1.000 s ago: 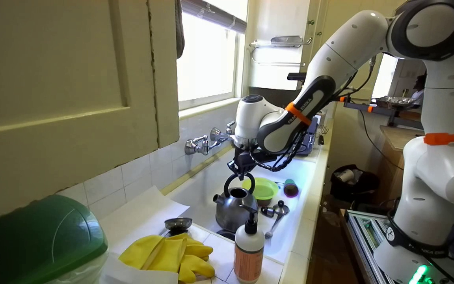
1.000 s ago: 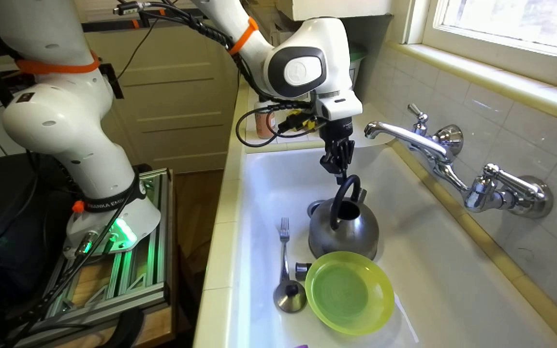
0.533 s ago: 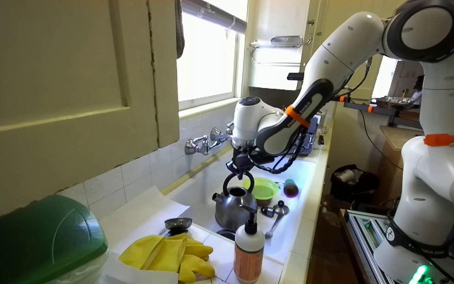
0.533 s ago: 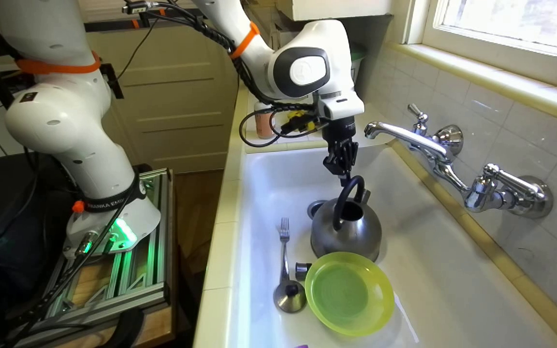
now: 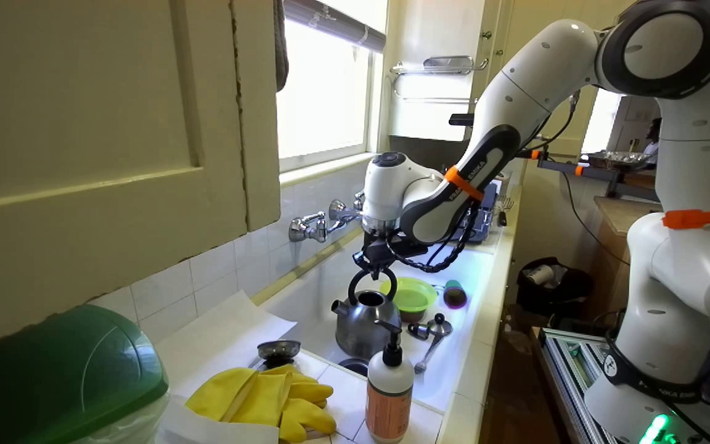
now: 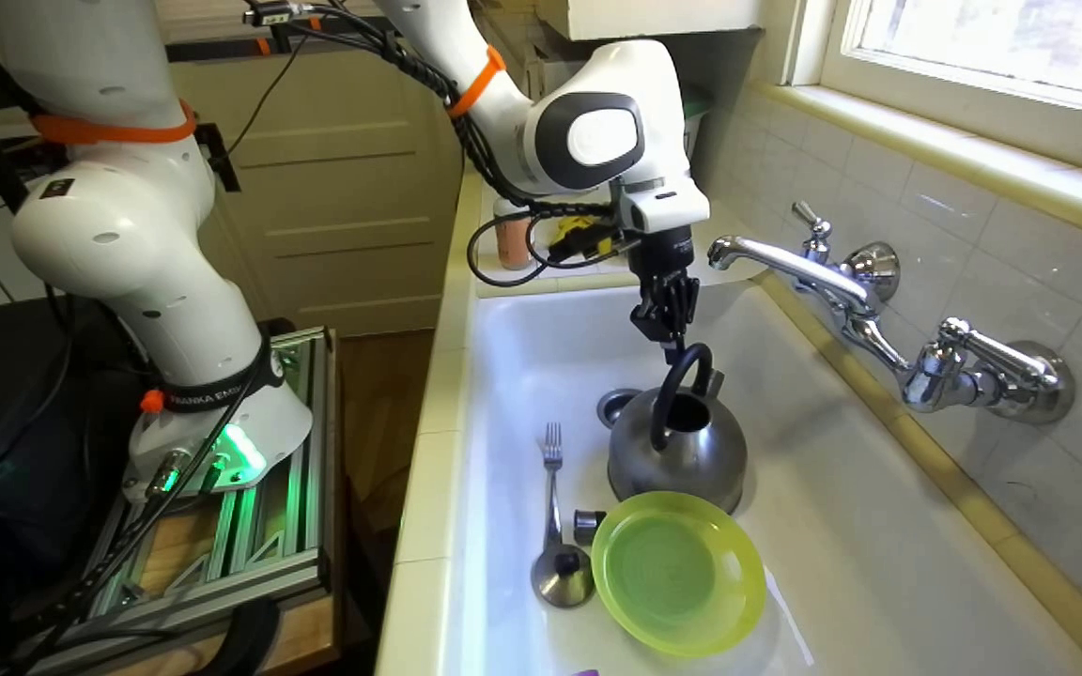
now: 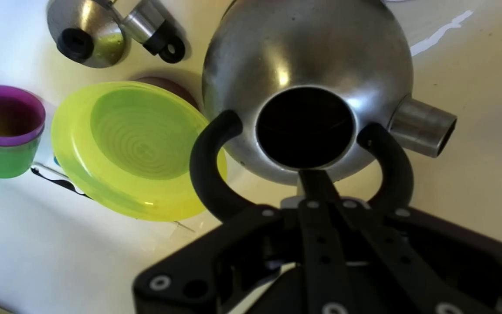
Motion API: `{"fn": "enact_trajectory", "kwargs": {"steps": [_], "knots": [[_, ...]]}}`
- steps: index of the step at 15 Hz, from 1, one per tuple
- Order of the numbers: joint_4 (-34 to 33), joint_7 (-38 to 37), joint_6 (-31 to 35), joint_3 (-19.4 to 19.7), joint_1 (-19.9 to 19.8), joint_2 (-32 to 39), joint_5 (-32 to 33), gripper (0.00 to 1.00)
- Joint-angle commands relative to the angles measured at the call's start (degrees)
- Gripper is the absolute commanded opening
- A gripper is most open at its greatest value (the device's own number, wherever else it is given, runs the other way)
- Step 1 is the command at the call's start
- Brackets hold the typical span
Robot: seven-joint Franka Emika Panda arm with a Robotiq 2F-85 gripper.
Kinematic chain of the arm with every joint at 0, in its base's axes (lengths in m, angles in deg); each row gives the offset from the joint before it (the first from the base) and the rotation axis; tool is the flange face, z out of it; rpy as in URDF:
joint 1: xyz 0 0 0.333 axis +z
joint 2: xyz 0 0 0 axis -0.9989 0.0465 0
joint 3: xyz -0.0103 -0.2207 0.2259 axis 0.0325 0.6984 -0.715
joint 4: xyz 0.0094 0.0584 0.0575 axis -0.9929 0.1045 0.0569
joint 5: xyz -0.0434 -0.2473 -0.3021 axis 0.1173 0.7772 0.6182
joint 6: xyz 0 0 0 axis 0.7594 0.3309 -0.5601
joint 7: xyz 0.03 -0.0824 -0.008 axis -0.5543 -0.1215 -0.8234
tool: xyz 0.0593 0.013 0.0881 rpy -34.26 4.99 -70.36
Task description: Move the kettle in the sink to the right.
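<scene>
The grey metal kettle (image 6: 677, 460) stands upright in the white sink (image 6: 879, 563), lid off and its round opening dark. It also shows in an exterior view (image 5: 361, 330) and in the wrist view (image 7: 307, 48). Its spout (image 7: 423, 126) points right in the wrist view. My gripper (image 6: 673, 353) is at the top of the black arched handle (image 6: 663, 413). In the wrist view, the fingertips (image 7: 314, 181) lie together, and the middle of the handle is hidden behind the gripper. I see no part of the handle between the fingers.
A green bowl (image 6: 679, 568) is close against the kettle. The lid (image 6: 563, 575) and a fork (image 6: 552, 479) lie beside it. A purple-and-green cup (image 7: 5, 131) is in the sink. The chrome faucet (image 6: 795, 269) reaches over it. A soap bottle (image 5: 390, 391) and yellow gloves (image 5: 262, 394) sit on the counter.
The gripper and kettle have shifted together slightly, toward the faucet wall and the bowl. The drain shows more. The bowl has barely shifted.
</scene>
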State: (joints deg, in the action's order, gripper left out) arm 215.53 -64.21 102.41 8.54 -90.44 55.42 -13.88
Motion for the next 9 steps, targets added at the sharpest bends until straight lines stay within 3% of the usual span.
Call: {"fn": "enact_trajectory", "kwargs": {"steps": [1,9], "knots": [[0.0,2.6,0.6,-0.9,0.4,0.2,-2.4,0.00],[0.1,6.0,-1.2,-2.8,1.8,-1.2,-3.1,0.00]]}}
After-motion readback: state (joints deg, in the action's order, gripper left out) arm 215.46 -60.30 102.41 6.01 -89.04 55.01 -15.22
